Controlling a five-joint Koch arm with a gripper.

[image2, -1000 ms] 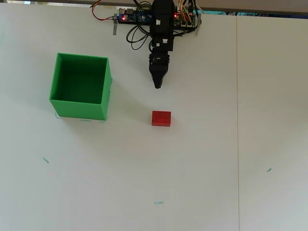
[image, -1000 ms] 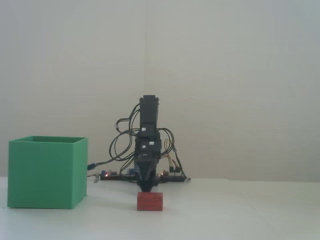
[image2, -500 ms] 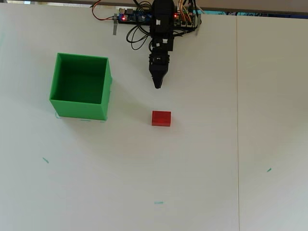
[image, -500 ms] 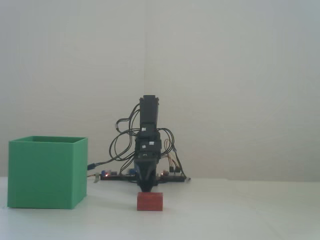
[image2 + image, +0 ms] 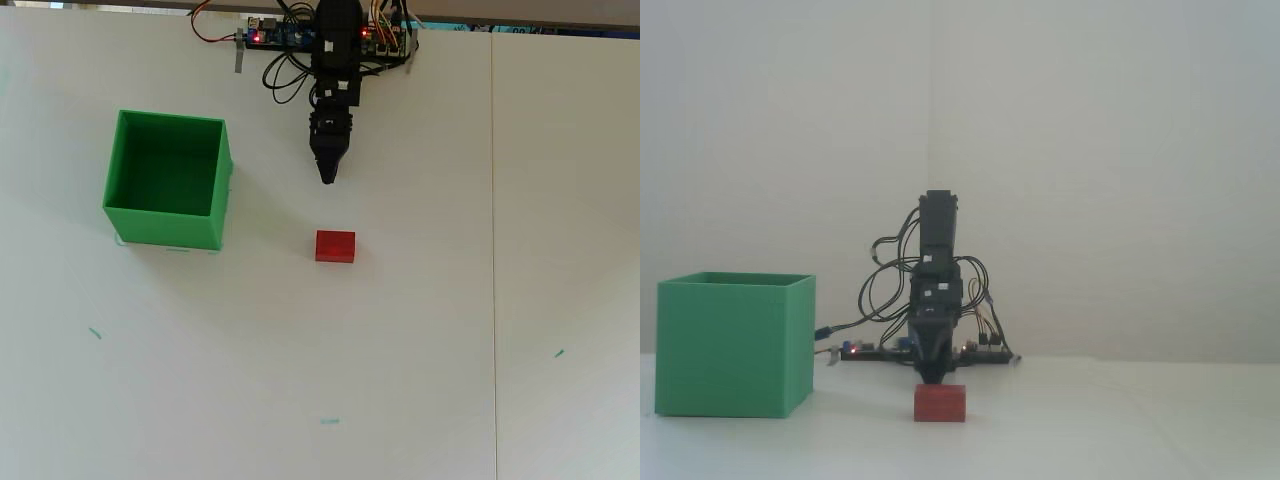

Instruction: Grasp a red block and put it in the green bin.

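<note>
On the left of the overhead view stood the large, solid green, thin-walled cube-shaped bin (image 5: 165, 226), open at the top, with nothing visible inside it; in the fixed view the same green bin (image 5: 732, 345) sat at the left, upright on the white surface (image 5: 420, 330). To its right, well apart from it in both views, lay the small matte red rectangular block (image 5: 335, 246), flat on the surface and touching nothing; in the fixed view the red block (image 5: 940, 403) rested at the front, centre, directly before the arm. Above the block in the overhead view, near it but clearly apart with bare surface between them, the black hand (image 5: 327, 178) of the arm pointed down the picture toward the block, tapering to a single dark tip. In the fixed view the hand (image 5: 930, 378) hung low behind the block, its tip just above the block's top edge as that camera saw it. Only one point showed in either view, so whether the jaws were apart or together I could not tell; they held nothing. At the arm's base, along the top edge of the overhead view, a strip of circuit boards (image 5: 275, 35) with tangled black, red and yellow wires (image 5: 285, 75) lay on the surface, small red lights glowing.
</note>
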